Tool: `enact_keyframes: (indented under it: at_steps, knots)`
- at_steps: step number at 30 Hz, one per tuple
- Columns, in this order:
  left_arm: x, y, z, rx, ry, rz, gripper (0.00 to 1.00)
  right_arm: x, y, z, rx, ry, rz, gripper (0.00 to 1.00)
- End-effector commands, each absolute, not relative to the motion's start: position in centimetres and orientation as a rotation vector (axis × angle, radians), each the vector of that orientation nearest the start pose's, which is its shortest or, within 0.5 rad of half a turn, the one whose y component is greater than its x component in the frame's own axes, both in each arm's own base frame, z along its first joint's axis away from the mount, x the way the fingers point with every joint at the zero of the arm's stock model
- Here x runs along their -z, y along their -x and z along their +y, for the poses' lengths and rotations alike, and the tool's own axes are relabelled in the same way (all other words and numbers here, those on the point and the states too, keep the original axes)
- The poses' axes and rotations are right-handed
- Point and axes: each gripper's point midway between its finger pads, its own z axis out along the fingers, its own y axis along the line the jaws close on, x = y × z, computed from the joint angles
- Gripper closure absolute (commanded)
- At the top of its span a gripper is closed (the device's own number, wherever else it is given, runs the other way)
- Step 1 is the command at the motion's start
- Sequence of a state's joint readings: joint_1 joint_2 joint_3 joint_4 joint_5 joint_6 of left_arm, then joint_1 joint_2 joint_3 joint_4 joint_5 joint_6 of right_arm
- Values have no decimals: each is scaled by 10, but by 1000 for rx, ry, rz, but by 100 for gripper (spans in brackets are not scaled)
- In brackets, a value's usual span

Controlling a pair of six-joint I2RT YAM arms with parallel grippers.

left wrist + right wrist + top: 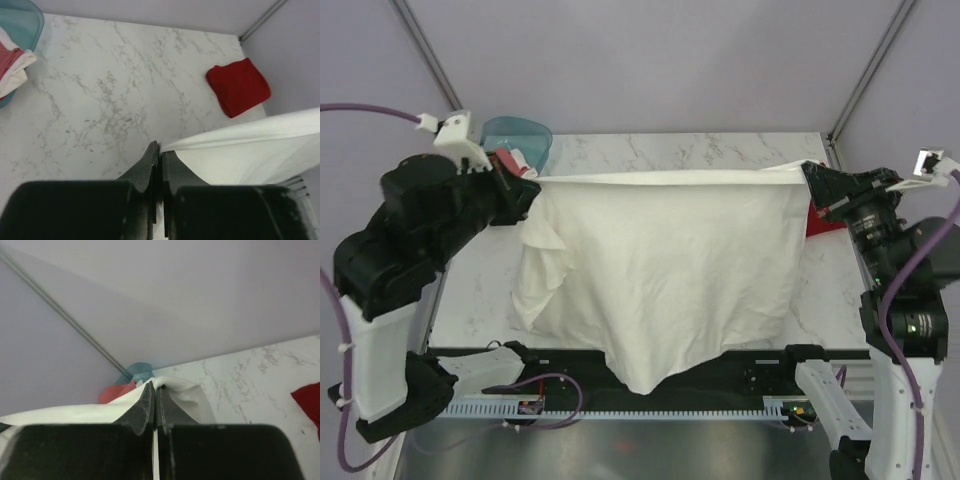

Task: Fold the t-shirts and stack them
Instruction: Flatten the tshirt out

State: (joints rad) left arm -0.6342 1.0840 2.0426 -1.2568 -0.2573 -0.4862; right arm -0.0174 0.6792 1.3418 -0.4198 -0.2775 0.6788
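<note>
White t-shirt [660, 270] stretched aloft between both arms.
Left jaws and right jaws each clench a top corner; its lower part hangs past the desk's [480, 290] near edge; a folded red t-shirt [238, 86] lies far right.

White tee [660, 270] – red tee [238, 86] – teal basket [518, 136].

Marble table [670, 152]; folded red t-shirt [239, 86] far right; teal basket [520, 133] far left.

Left arm [425, 220] and right arm [885, 230] held high, wide apart, jaws clamped.
</note>
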Motion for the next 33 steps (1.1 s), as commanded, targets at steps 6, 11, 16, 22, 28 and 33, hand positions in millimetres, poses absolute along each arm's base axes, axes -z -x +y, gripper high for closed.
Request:
enact_keyframes:
  at_steps: [6, 11, 16, 22, 28, 33]
  knots:
    - [-434, -345, -111, 79, 130, 1969, 98, -348, -349, 29, -581, -599, 1643, 100]
    - [-377, -430, -116, 48, 139, 2060, 98, -277, -413, 35, -617, -718, 1722, 100]
    - [-308, -524, -111, -35, 173, 2127, 98, -211, -480, 58, -545, -771, 1837, 100]
    - [-277, -592, -123, 80, 176, 2076, 35, -187, -574, 87, -567, -684, 1873, 71]
    - [-293, -597, -121, 73, 171, 2012, 0, -188, -582, 85, -493, -652, 1876, 32]
    - [-304, -560, -119, 112, 168, 2047, 0, -170, -544, 82, -468, -657, 1932, 41]
